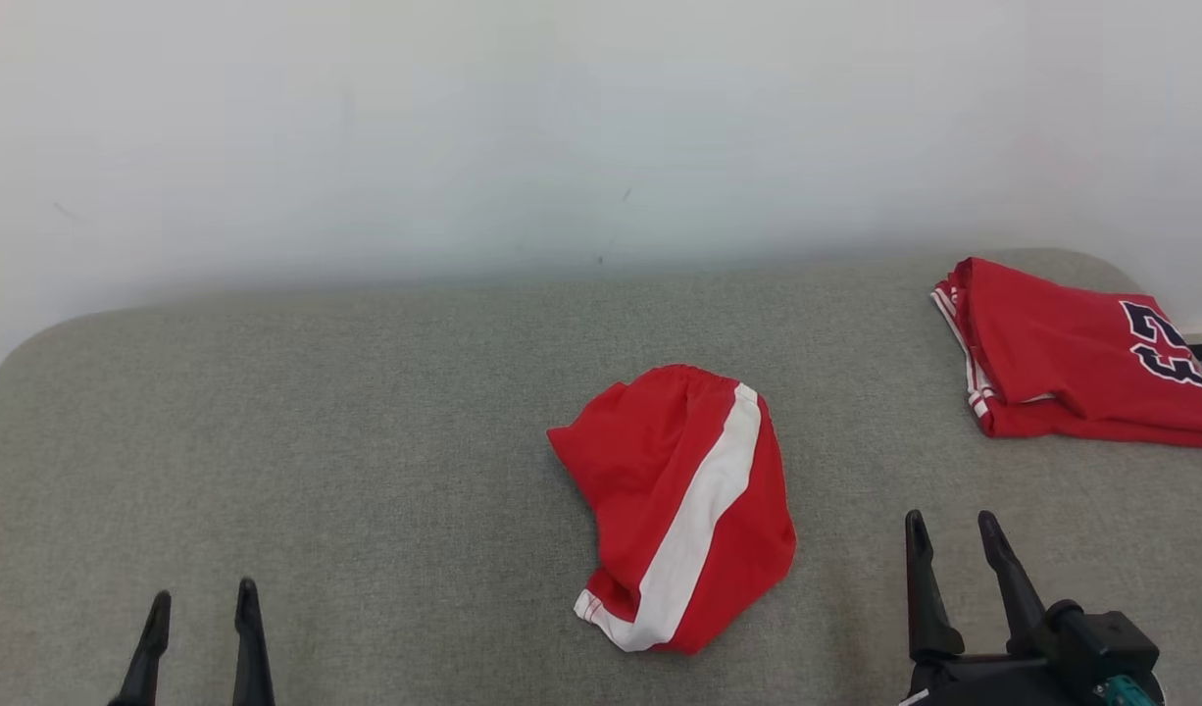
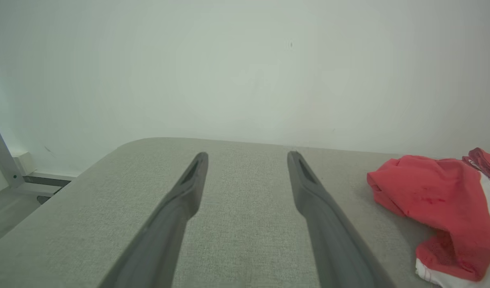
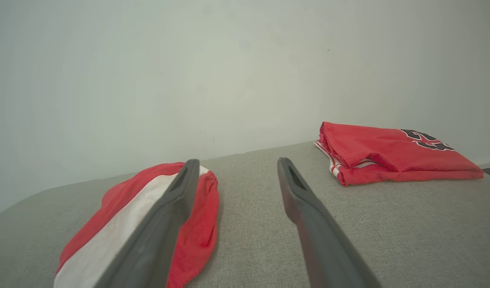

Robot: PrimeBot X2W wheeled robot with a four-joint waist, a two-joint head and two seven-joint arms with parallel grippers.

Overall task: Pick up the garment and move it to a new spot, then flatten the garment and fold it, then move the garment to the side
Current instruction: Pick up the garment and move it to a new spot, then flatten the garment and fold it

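Fabric, grey and woven, covers the padded surface (image 1: 317, 441) in the head view, with a white wall (image 1: 562, 118) behind it at 12 o'clock. The garment (image 1: 660, 461), red shorts with a broad white stripe, lies crumpled in a heap just off centre toward 5 o'clock, and neither gripper touches it. A folded red jersey (image 1: 1052, 363) with dark numerals rests at 2 o'clock of the garment, well apart from it, near the surface's far corner. The left gripper (image 1: 203, 592) rises at 7 o'clock, its fingers parted and empty. The right gripper (image 1: 951, 518) stands at 4 o'clock, just as wide and holding nothing, with the garment at its 9 o'clock.

In the left wrist view the left gripper (image 2: 248, 155) spreads its two dark fingers wide above bare grey fabric, with nothing between them. The garment (image 2: 437, 196) lies at 3 o'clock, apart from the nearer finger. A pale metal frame (image 2: 1, 156) shows at 9 o'clock beyond the surface's edge.

In the right wrist view the right gripper (image 3: 238, 161) is fully spread and empty. The garment (image 3: 197, 224) sits at 8 o'clock, partly hidden behind one finger; whether that finger touches it I cannot tell. The folded red jersey (image 3: 389, 156) lies at 3 o'clock, near the wall.
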